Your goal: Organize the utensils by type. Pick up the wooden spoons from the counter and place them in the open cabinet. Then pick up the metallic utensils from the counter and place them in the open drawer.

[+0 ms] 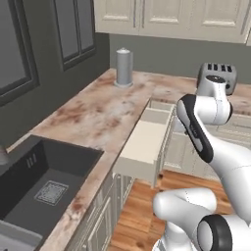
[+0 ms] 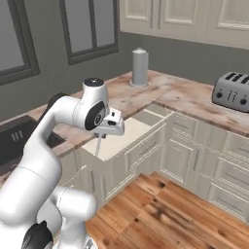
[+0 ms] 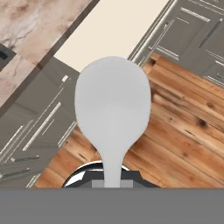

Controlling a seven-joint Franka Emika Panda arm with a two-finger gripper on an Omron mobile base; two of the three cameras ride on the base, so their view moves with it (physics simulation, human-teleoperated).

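Grey metal spoon [image 3: 113, 109]; cream drawer [image 1: 145, 142]; possibly chrome toaster [image 2: 232, 92].

A grey metal spoon [image 3: 113, 109] fills the frame's centre, round bowl up, handle down. The open drawer [image 1: 145, 142], pale cream inside, sits at the frame's top.

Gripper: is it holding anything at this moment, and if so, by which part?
Yes. The gripper holds a grey metal spoon by its thin handle, with the round head pointing away from the hand, near the open drawer.
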